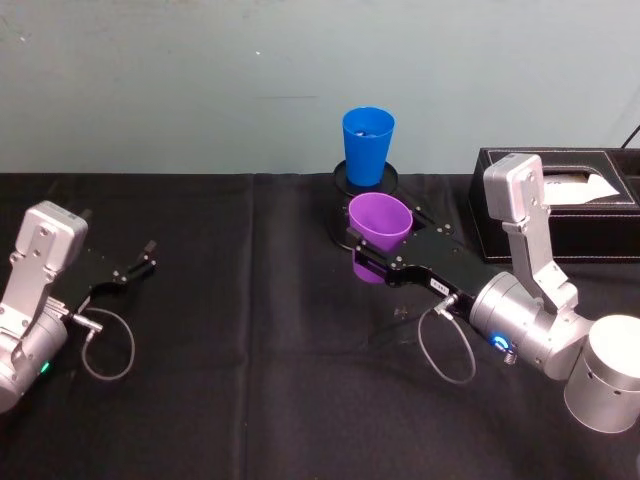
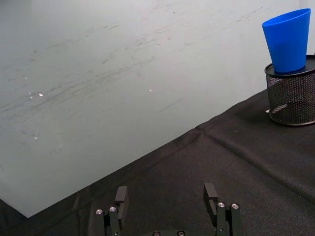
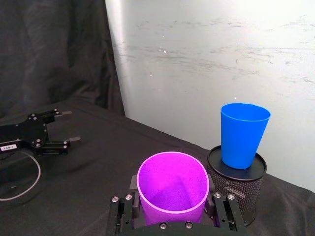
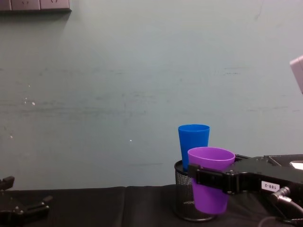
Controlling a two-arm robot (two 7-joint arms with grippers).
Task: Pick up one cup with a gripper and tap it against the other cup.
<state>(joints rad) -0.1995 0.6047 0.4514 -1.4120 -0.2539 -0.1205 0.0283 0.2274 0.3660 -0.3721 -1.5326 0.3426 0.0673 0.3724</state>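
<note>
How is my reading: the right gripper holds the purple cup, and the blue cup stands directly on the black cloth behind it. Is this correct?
Not quite. The blue cup stands on the black mesh holder, not directly on the cloth; the right wrist view shows it. The rest holds: the right gripper holds the purple cup in front of it.

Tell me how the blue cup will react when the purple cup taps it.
Probably tips easily: the blue cup stands narrow-end down, perched atop a mesh holder. Likely light, being plastic, so the purple cup in the right gripper should tap gently.
</note>
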